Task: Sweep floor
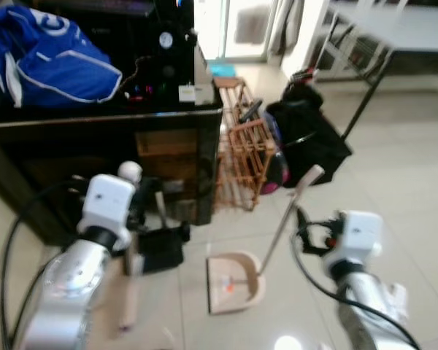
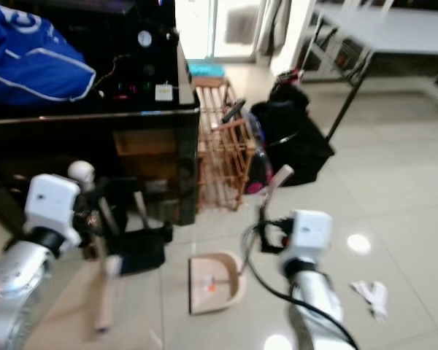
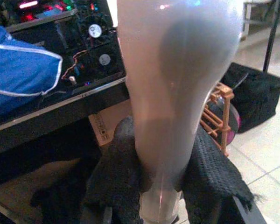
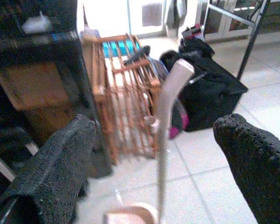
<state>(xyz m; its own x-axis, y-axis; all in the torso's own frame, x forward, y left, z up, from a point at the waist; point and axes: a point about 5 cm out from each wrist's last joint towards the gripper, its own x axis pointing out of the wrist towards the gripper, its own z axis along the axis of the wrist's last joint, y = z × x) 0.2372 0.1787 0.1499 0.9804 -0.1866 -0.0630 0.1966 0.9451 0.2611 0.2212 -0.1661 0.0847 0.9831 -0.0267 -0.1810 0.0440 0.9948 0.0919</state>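
A pale broom handle (image 3: 177,93) runs up between the black fingers (image 3: 116,172) of my left gripper (image 3: 161,133), which is shut on it. In the left eye view that gripper (image 1: 142,213) is low on the left, in front of the dark cabinet, and the broom stick (image 1: 128,299) slants down to the floor. A beige dustpan (image 1: 233,281) lies on the tiles with a small orange scrap inside, and its long handle (image 1: 288,211) leans up to the right. My right gripper (image 1: 304,232) is open close behind that handle (image 4: 164,121), which stands ahead between its spread fingers (image 4: 51,163), apart from both.
A dark cabinet (image 1: 168,117) carries electronics and a blue bag (image 1: 51,58). Beside it stand a wooden rack (image 1: 242,153) and a black bag (image 1: 306,135). A black object (image 1: 160,249) sits on the floor by the broom. A white table (image 1: 401,29) is at the back right, and a white scrap (image 2: 372,295) lies on the tiles.
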